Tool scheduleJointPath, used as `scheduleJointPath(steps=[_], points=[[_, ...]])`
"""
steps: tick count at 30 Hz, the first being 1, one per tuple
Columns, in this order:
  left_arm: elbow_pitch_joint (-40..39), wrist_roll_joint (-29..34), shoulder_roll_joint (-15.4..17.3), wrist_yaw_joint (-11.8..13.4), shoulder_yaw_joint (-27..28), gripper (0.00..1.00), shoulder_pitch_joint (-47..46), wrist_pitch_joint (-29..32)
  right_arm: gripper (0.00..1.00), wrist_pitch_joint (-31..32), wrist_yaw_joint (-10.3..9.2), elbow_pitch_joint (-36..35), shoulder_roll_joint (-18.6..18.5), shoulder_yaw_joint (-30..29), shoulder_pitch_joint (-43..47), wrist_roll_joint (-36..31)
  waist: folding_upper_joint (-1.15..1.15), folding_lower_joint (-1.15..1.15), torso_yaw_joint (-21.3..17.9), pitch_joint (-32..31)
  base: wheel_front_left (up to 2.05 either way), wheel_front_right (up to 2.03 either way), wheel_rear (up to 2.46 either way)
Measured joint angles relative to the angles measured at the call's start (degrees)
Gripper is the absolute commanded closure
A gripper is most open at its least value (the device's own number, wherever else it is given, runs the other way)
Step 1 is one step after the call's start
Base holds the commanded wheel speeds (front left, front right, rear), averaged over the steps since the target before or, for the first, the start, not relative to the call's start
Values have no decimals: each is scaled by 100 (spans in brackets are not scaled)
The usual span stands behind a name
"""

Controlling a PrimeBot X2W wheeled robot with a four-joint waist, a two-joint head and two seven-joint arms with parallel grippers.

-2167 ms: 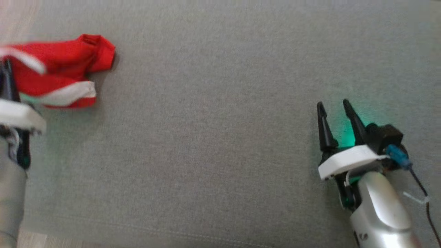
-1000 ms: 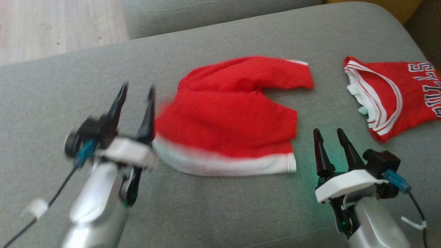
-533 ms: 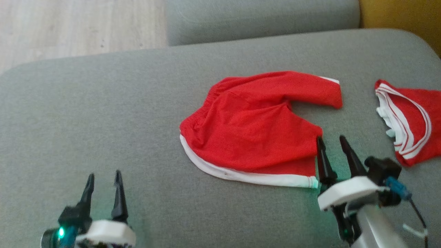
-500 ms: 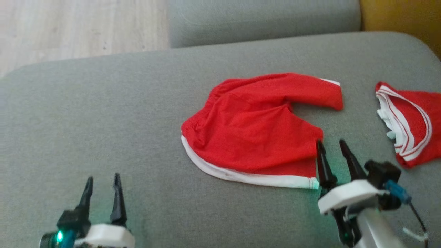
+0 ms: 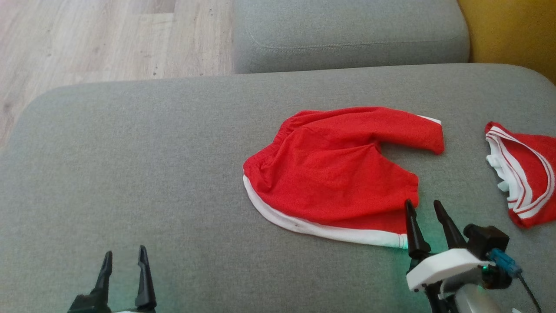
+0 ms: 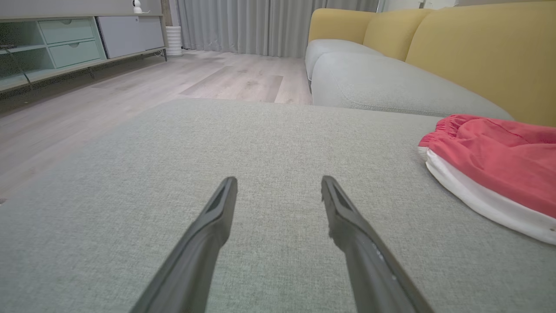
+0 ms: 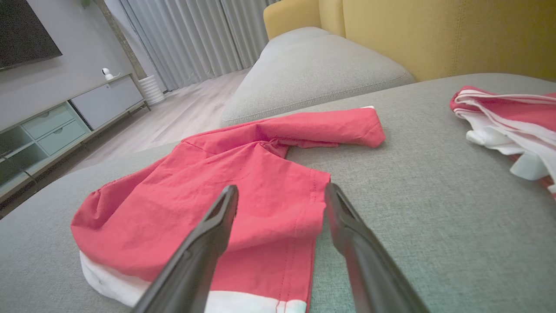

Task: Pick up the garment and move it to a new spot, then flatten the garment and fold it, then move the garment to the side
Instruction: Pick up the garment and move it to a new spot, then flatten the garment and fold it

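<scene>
Red shorts with a white side stripe point(image 5: 339, 174) lie rumpled on the grey couch cushion point(image 5: 130, 165), one leg reaching to the upper right. My right gripper point(image 5: 423, 208) stands open just off the shorts' lower right corner, fingertips at the hem; the right wrist view shows the shorts point(image 7: 226, 191) under and ahead of its open fingers point(image 7: 217, 230). My left gripper point(image 5: 124, 256) is open low at the left, well away from the garment. The shorts' waistband point(image 6: 491, 165) shows at the right in the left wrist view, with nothing between the fingers point(image 6: 217, 217).
A second red garment with white trim point(image 5: 525, 174) lies at the cushion's right edge. Another grey cushion point(image 5: 347, 34) sits behind, with a yellow backrest point(image 5: 512, 30) at the far right. Wooden floor point(image 5: 87, 39) lies beyond the cushion's left and far edges.
The camera has swung round, so the whole picture shifted. My left gripper has let go of the shorts, which now lie on the cushion, and has drawn back to the lower left.
</scene>
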Motion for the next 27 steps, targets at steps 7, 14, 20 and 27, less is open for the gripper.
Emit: scheduleJointPath(steps=[7, 14, 20, 27], points=[[112, -25, -3, -97, -98, 0, -38, 0, 0, 1, 0, 305, 0, 26, -3, -104, 0, 0, -28, 74, 0, 0, 0], [215, -68, -12, -125, -369, 0, -162, 0, 0, 1, 0, 956, 0, 160, -16, -126, 0, 1, 63, 178, 0, 0, 0], [256, -68, -14, -149, -415, 0, -209, 0, 0, -11, 0, 1540, -2, 282, -201, 37, 0, 1, 202, 276, 0, 0, 0], [259, -76, -14, -149, -413, 0, -264, 0, 100, 16, 0, 1415, 3, 344, -464, 263, 0, 1, 309, 298, 0, 0, 0]])
